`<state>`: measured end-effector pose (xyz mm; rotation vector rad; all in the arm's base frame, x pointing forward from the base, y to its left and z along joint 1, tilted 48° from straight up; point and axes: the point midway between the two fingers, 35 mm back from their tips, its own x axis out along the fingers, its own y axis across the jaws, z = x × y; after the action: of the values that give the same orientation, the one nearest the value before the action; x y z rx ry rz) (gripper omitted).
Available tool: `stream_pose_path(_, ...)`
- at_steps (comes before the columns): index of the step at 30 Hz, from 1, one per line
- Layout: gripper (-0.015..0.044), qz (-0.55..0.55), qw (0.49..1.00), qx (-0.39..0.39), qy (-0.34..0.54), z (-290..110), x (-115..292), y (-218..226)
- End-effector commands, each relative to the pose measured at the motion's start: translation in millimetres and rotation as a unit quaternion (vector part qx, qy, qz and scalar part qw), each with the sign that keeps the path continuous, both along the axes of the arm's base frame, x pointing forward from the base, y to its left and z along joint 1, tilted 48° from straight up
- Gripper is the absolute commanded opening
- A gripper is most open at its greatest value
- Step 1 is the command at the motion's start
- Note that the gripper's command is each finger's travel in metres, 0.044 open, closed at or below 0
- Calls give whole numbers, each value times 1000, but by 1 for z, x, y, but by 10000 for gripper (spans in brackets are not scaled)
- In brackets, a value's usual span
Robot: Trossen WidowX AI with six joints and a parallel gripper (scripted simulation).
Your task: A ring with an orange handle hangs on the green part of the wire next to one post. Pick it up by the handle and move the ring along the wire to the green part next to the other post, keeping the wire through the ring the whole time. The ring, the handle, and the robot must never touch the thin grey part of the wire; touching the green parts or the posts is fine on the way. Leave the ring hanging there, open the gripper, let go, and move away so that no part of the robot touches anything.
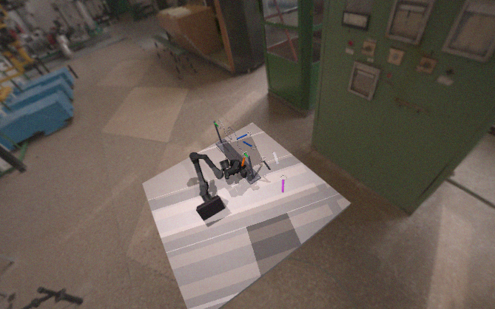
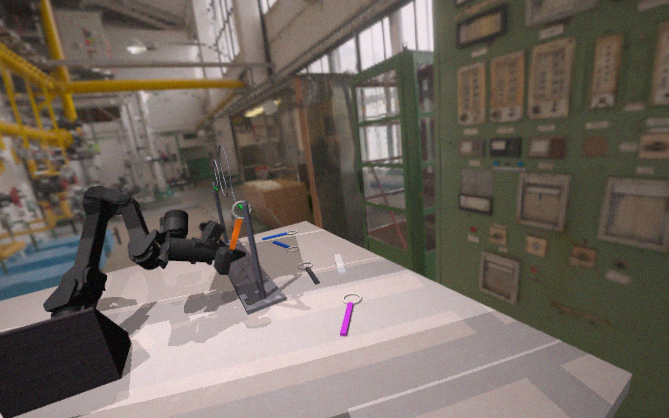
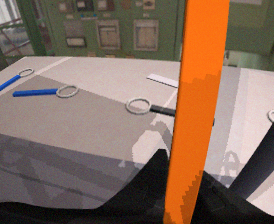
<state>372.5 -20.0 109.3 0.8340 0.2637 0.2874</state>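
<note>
The orange handle hangs down from its ring, which sits around the green part at the top of the near post. My gripper is shut on the lower end of the orange handle, just left of that post. The thin grey wire loops back to the far post with its own green part. In the wrist view the ring is out of sight above.
Two blue-handled rings, a black-handled ring, a white block and a magenta-handled ring lie on the table right of the posts. The arm's base stands front left.
</note>
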Motion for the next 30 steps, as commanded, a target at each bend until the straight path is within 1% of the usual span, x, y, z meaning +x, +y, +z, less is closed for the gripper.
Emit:
stream_pose_path(1,-150,-1,1000,3,6,-5,-1,1)
stream_pose_path(25,-150,-1,1000,3,6,-5,-1,1)
stream_pose_path(30,-19,0,1000,1,4,-4,-1,2)
